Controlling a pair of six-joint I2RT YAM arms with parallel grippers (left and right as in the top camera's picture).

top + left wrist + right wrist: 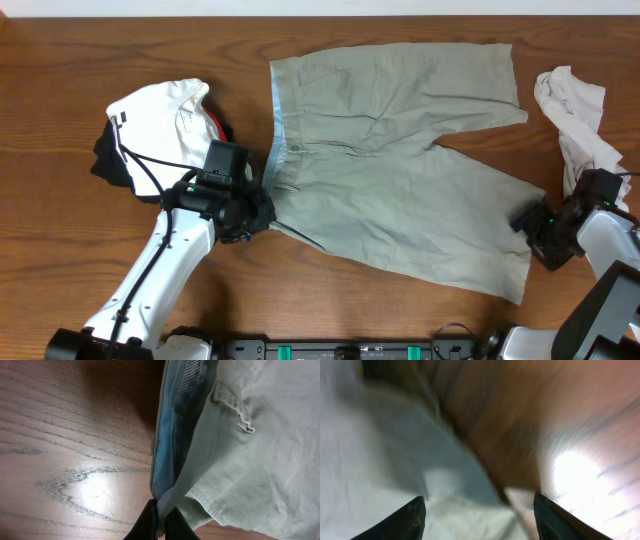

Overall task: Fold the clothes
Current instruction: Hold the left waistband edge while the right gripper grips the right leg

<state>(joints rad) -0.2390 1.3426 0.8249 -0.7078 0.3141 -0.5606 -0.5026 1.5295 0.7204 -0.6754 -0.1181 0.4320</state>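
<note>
Light grey-green shorts (400, 160) lie spread flat on the wooden table, waistband to the left, legs to the right. My left gripper (256, 212) is shut on the lower corner of the waistband, whose blue lining (170, 440) shows; the fingers (161, 522) pinch the fabric edge. My right gripper (532, 232) is open at the hem of the lower leg; its wide-apart fingers (479, 515) hover over pale cloth (395, 460), blurred.
A pile of white, black and red clothes (160, 125) lies at the left, just behind my left arm. A crumpled white garment (575, 120) lies at the right edge, behind my right arm.
</note>
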